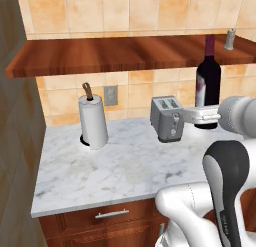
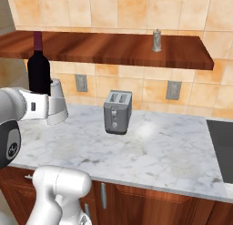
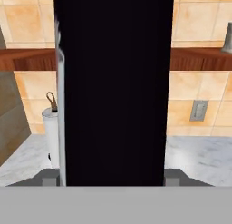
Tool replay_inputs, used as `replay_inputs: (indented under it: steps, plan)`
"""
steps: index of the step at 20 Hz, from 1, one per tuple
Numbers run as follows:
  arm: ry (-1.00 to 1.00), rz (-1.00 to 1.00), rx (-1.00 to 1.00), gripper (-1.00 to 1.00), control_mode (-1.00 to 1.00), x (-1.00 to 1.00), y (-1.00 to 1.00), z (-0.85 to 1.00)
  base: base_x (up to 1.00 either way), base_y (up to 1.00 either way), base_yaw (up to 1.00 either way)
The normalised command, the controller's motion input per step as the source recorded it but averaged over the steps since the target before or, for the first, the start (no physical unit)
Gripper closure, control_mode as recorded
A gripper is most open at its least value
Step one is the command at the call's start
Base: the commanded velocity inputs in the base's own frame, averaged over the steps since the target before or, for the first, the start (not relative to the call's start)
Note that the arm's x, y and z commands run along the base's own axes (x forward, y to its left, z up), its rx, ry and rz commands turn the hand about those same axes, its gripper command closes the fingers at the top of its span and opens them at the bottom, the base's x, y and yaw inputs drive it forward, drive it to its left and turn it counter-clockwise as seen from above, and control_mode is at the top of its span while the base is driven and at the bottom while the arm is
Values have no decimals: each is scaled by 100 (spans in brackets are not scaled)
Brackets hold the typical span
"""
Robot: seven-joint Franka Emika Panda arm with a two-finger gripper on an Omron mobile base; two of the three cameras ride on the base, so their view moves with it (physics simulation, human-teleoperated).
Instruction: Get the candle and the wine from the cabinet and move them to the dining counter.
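With my gripper (image 3: pixel 113 177) clamped round the tall dark glass wine bottle (image 1: pixel 208 83), I'd keep it upright. The small grey candle (image 1: pixel 229 39) sits up right of it, on the reddish-brown wooden shelf (image 1: pixel 115 56).

Glossy white rounded arm (image 1: pixel 200 211) links with dark grey-black joint covers and pale grey wrist.

Between my fingers (image 3: pixel 171 177) I see the wine (image 3: pixel 115 87) as near-black glass, smooth, with one thin glossy streak down its edge; from the left base view its neck is maroon foil and its label a pale, matt paper. Above and behind my fingers the cabinet (image 1: pixel 100 55) is reddish-brown wood, polished, with streaky grain. Below, the worktop (image 1: pixel 125 163) looks like smooth white-grey marble with a soft sheen. Off to one side, the toaster (image 2: pixel 118 112) reads as brushed grey metal.
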Motion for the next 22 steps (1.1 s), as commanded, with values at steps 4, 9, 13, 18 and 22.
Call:
replay_inputs:
  steps: [4, 9, 13, 18, 22]
  plan:
    - [0, 0, 0, 100, -100, 0, 0, 0, 0, 0, 0]
    - [0, 0, 0, 100, 100, 0, 0, 0, -11, 0, 0]
    - [0, 0, 0, 100, 100, 0, 0, 0, -57, -14, -3]
    - [0, 0, 0, 100, 100, 0, 0, 0, -47, -12, -51]
    - [0, 0, 0, 100, 100, 0, 0, 0, -11, -4, -82]
